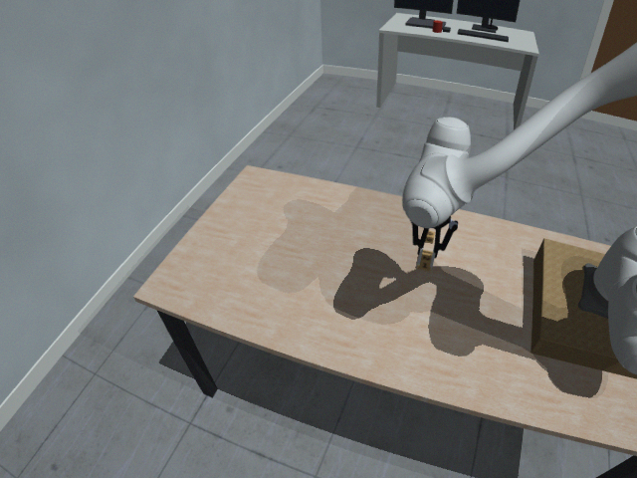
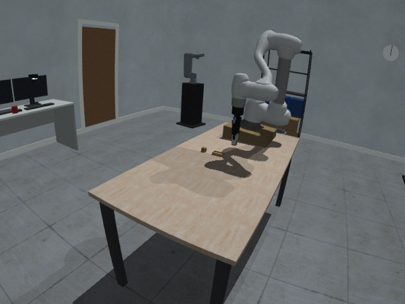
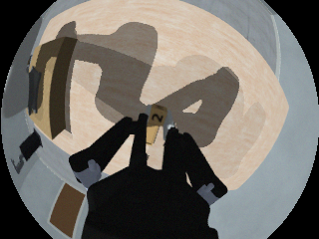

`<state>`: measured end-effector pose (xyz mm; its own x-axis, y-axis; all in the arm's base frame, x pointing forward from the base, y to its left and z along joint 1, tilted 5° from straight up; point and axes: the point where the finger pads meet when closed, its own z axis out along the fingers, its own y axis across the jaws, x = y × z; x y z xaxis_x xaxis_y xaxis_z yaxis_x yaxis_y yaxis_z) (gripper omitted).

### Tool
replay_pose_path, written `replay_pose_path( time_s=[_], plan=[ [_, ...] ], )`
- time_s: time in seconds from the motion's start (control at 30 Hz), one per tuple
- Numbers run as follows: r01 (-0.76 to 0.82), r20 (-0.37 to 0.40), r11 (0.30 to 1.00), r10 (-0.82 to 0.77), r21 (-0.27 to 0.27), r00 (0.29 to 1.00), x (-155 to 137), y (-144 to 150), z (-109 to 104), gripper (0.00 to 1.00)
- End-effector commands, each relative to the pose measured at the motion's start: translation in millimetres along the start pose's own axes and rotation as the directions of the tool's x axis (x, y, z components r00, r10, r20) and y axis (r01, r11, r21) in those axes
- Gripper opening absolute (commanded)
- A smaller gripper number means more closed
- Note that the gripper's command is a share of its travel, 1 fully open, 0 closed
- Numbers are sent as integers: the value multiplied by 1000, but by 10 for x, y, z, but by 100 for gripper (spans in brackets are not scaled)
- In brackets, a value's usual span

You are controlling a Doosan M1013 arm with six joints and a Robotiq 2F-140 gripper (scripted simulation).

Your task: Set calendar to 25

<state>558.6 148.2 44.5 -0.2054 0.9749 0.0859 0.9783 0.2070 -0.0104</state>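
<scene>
My gripper (image 1: 426,262) (image 2: 234,142) (image 3: 157,114) is shut on a wooden cube (image 1: 425,266) (image 3: 157,118), held above the table. A dark 2 on the cube shows in the wrist view, turned on its side. In the exterior view the fingers hide this cube. The low wooden tray (image 2: 216,153) (image 3: 151,137) lies on the table beside and below the gripper, towards the other cube. The other cube (image 1: 430,237) (image 2: 204,149) stands on the table beyond the tray, apart from it. The month's name and that cube's digits are too small to read.
The table (image 1: 231,247) (image 2: 196,222) carries the wooden base block (image 1: 536,303) (image 2: 242,134) (image 3: 61,95) under the arm. A desk (image 1: 463,37) with monitors and a red mug (image 1: 437,26) (image 2: 14,109) stands beyond the table.
</scene>
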Motion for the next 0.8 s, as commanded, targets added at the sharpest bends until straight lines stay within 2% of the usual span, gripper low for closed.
replay_pose_path(
  time_s=[0.0, 0.33, 0.4, 0.47, 0.5, 0.53, 0.57, 0.6, 0.77],
  plan=[
    [0, 0, 1000, 0, 0, 1000, 0, 0, -53, 24],
    [0, 0, 1000, 0, 0, 1000, -14, 1, -55, 24],
    [1, 0, 1000, -1, 0, 1000, -256, 23, -76, 24],
    [2, 0, 1000, -2, 0, 1000, -739, 35, -117, 24],
    [2, 0, 1000, -2, 0, 1000, -739, 35, -117, 24],
    [2, 0, 1000, -2, 0, 1000, -970, 27, -136, 24],
    [2, 0, 1000, -2, 0, 1000, -970, 27, -136, 24],
    [2, 0, 1000, -2, 0, 1000, -1135, 15, -150, 24],
    [3, 0, 1000, -3, 0, 1000, -1229, 6, -157, 24]
  ],
)
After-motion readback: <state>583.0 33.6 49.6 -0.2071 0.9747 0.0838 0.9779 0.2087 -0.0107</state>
